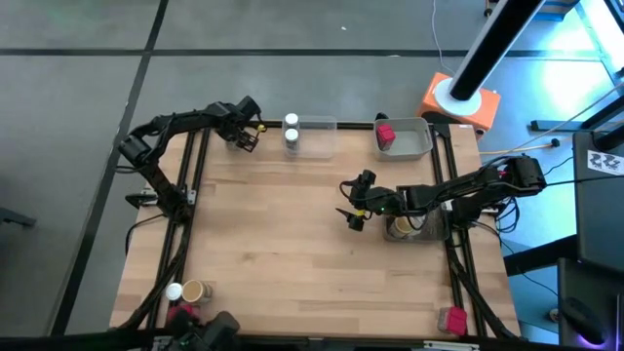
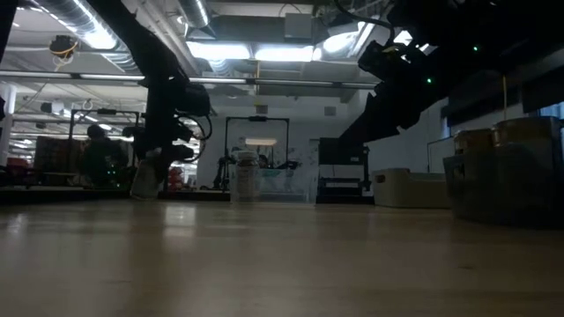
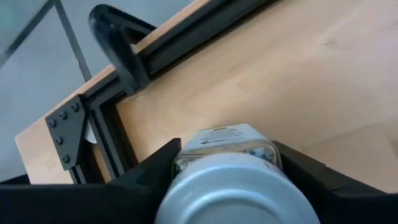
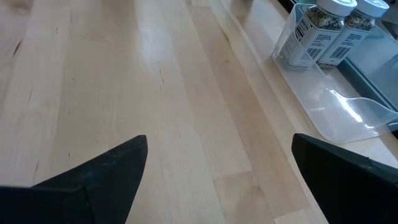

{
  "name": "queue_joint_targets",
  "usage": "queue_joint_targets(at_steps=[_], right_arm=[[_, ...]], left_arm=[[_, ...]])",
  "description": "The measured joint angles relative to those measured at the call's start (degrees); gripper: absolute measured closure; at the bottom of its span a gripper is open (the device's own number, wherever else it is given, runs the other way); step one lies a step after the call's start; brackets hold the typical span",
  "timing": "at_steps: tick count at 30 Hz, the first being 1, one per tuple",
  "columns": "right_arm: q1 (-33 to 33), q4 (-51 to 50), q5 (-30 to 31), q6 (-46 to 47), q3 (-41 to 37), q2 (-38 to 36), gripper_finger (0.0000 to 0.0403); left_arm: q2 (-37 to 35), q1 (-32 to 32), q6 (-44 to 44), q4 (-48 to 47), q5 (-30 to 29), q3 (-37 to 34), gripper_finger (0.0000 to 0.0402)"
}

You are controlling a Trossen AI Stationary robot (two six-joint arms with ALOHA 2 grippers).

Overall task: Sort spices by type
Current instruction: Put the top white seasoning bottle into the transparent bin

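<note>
My left gripper (image 1: 244, 136) is at the table's far left, shut on a white-lidded clear jar (image 3: 233, 186). In the low view the jar (image 2: 144, 181) is a pale shape under that gripper. My right gripper (image 1: 352, 207) hangs open over the table's middle and touches nothing; only bare wood lies between its fingers (image 4: 217, 180). Two more white-lidded jars (image 1: 291, 130) stand in the clear tray (image 1: 322, 141). A red packet (image 1: 385, 134) lies in the grey tray (image 1: 417, 146). Tan jars (image 1: 402, 227) sit in the dark tray (image 1: 436, 229). My left gripper pinches the jar's clear body (image 3: 224, 149) just below the lid, one finger (image 3: 155, 171) on each side. The lid (image 3: 236, 196) faces back toward the wrist, so the fingers run along the jar. The jar sits tilted; I cannot tell whether its base touches the table.
At the near left corner stand a white-lidded jar (image 1: 174, 291), a tan jar (image 1: 195, 291) and a red packet (image 1: 180, 312). Another red packet (image 1: 450, 320) lies at the near right corner. Black frame rails (image 3: 124, 56) run along the table's left edge.
</note>
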Motion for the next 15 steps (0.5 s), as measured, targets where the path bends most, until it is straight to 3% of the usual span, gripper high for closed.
queue_joint_targets(at_steps=[15], right_arm=[[0.0, 0.0, 0.0, 0.0, 0.0, 0.0, 0.0004]], left_arm=[[-12.6, -12.4, 0.6, 3.7, 2.2, 0.5, 0.0209]])
